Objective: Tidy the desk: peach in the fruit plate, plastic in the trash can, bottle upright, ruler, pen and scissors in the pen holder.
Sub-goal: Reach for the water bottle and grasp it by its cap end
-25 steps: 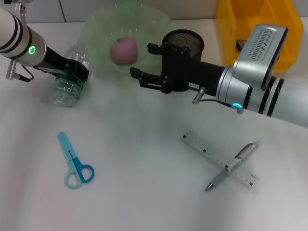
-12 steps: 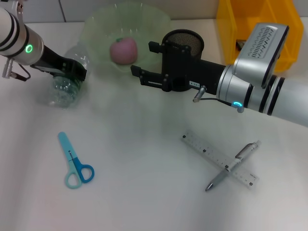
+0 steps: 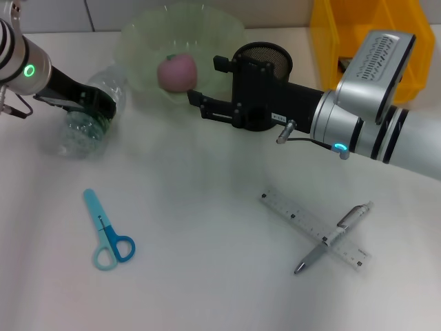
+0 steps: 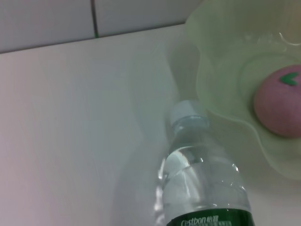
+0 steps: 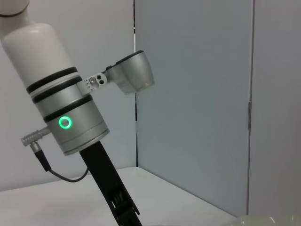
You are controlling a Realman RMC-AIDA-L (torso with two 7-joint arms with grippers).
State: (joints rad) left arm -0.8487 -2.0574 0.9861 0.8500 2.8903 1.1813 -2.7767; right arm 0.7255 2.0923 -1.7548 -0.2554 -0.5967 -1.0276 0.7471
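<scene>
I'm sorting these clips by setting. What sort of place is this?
Probably a lab desk staged for tidying practice: scissors, ruler and pen lie loose on a white table, beside a yellow bin.

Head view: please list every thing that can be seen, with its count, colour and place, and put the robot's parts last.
peach: 1, pink, in the fruit plate
fruit plate: 1, pale green, far centre
bottle: 1, clear with green label, tilted, far left
pen holder: 1, black mesh, right of the plate
scissors: 1, blue, near left
ruler: 1, clear, near right
pen: 1, grey, across the ruler
bin: 1, yellow, far right
left gripper: black, shut on the bottle
right gripper: black, open, beside the plate
</scene>
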